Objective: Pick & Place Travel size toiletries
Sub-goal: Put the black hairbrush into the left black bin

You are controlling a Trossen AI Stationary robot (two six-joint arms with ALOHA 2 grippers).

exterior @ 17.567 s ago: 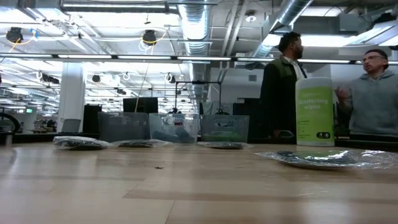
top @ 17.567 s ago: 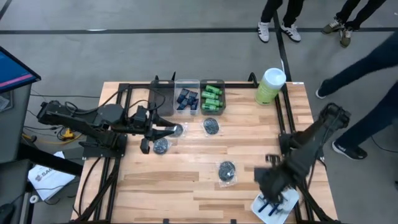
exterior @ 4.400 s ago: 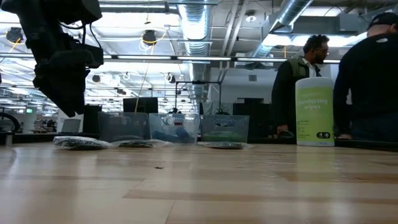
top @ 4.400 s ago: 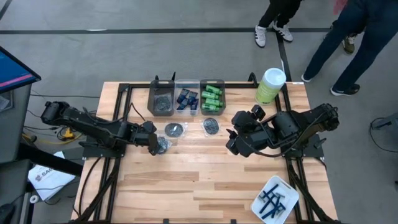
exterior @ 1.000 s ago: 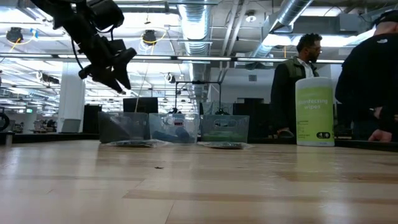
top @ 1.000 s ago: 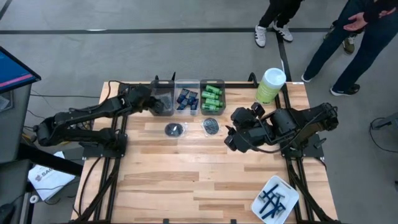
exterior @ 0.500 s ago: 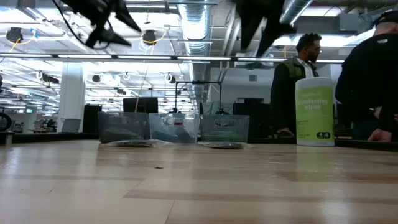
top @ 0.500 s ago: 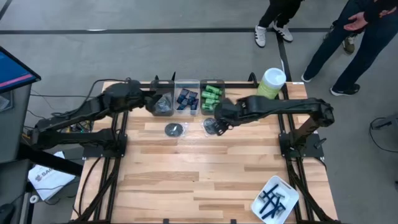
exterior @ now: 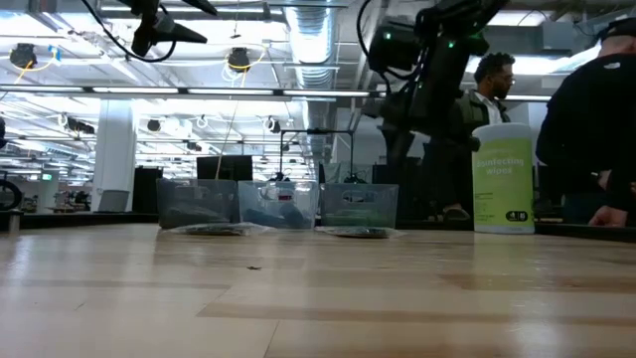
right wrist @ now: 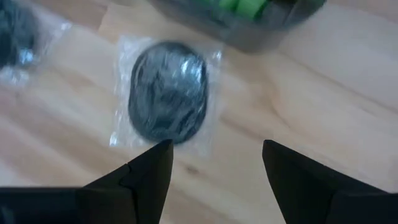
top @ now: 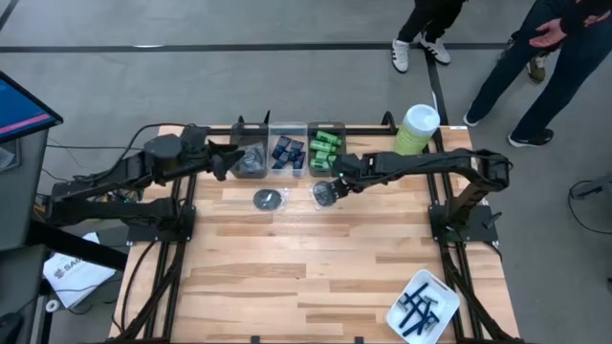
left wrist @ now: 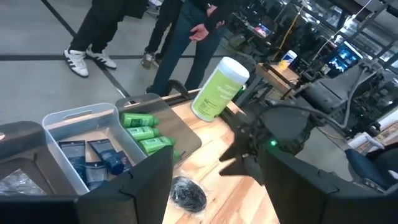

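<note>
Presently: right gripper (top: 333,188) poised over the round grey packet (top: 325,194) just in front of the green-bottle bin (top: 326,146); fingers apart, nothing held.
Packet lies flat on the table (top: 316,268), directly below and slightly ahead of the right fingers (right wrist: 146,177); roughly round, no long axis judged; second packet (top: 268,199) nearby; left gripper (top: 225,162) farther off, parted, held above the packet bin (top: 249,158).

Two dark jointed arms, black cables

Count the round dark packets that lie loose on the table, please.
2: one packet lies in front of the bins, the other packet under the right gripper. More may be in the left bin.
</note>
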